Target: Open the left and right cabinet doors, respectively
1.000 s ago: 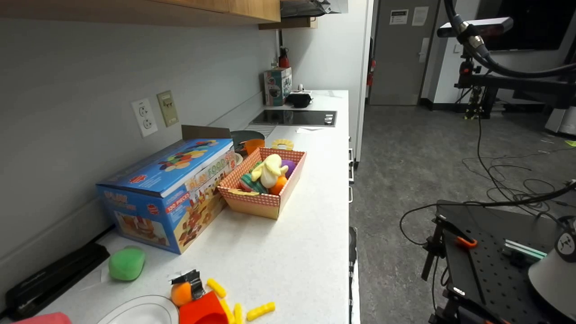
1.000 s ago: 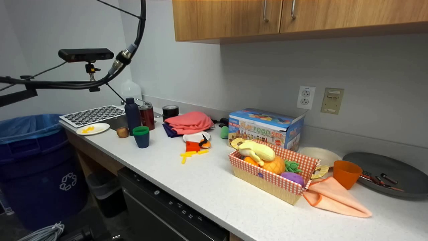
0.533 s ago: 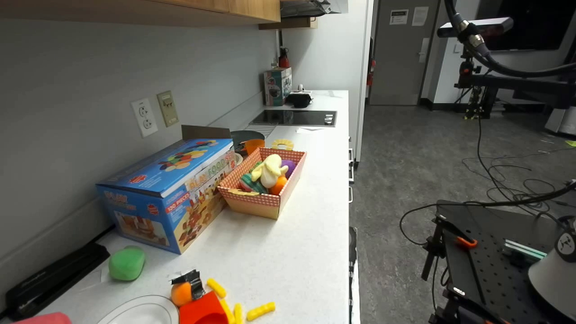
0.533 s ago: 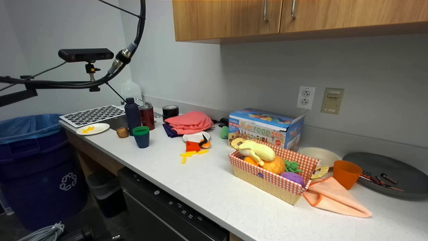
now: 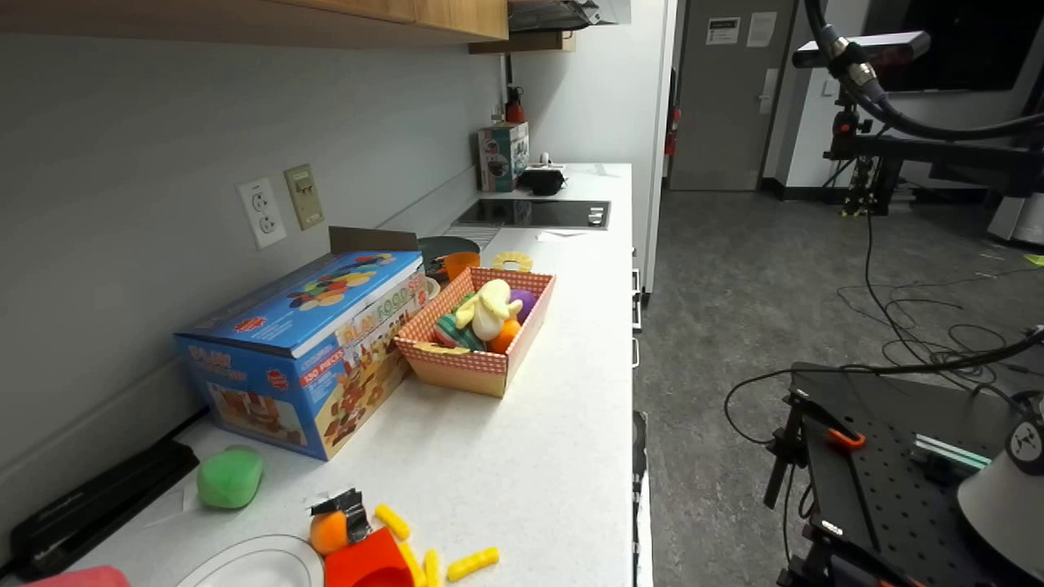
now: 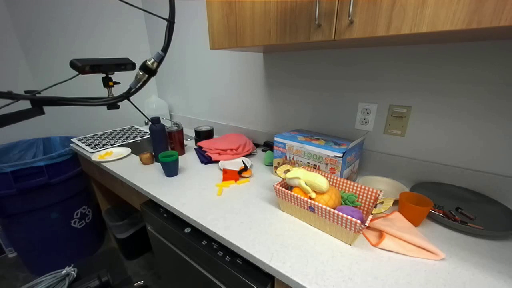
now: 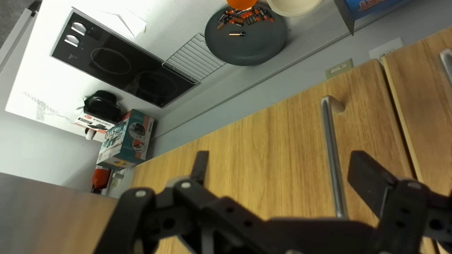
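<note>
The wooden wall cabinet's left door (image 6: 272, 22) and right door (image 6: 420, 18) look closed in an exterior view; their tops are out of frame. The right door (image 7: 265, 141) fills the middle of the wrist view, which is upside down. Its metal handle (image 7: 332, 155) stands between the fingers in that view, nearer the right-hand finger (image 7: 370, 180). My gripper (image 7: 280, 153) is open and holds nothing. I cannot tell how far it is from the handle. Part of the left door (image 7: 423, 116) and its handle (image 7: 447, 63) show at the right edge. The gripper is out of both exterior views.
Below the cabinet, a counter (image 6: 240, 216) bears a food-set box (image 6: 308, 158), a basket (image 6: 316, 220) and a dark plate (image 6: 460, 200). A cooktop (image 7: 116, 67) shows in the wrist view. The arm's cable (image 6: 168, 40) hangs beside a mounted camera (image 6: 103, 66).
</note>
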Controlling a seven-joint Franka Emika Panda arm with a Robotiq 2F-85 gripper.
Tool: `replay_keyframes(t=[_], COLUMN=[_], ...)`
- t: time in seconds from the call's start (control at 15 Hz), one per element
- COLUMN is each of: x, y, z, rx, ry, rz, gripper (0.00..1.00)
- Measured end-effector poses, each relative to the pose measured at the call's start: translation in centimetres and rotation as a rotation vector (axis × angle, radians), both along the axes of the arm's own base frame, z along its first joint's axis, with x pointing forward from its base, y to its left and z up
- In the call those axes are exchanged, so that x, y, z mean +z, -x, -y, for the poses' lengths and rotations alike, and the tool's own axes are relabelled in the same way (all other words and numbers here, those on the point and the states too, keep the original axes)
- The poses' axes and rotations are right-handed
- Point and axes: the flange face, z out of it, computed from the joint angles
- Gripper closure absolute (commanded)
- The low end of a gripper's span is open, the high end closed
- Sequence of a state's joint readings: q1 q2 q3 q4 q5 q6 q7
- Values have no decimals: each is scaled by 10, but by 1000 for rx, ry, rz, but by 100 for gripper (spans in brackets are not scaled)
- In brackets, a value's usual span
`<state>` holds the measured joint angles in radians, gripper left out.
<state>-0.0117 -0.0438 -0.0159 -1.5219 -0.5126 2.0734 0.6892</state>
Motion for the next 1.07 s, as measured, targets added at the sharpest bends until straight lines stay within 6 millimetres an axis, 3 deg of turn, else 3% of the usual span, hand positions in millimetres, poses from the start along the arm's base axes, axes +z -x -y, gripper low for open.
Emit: replay_keyframes(t=[1.07], x=[-8], y=[-1], z=[-2], rx=[28], ry=[-1], rz=[-48], gripper=[0])
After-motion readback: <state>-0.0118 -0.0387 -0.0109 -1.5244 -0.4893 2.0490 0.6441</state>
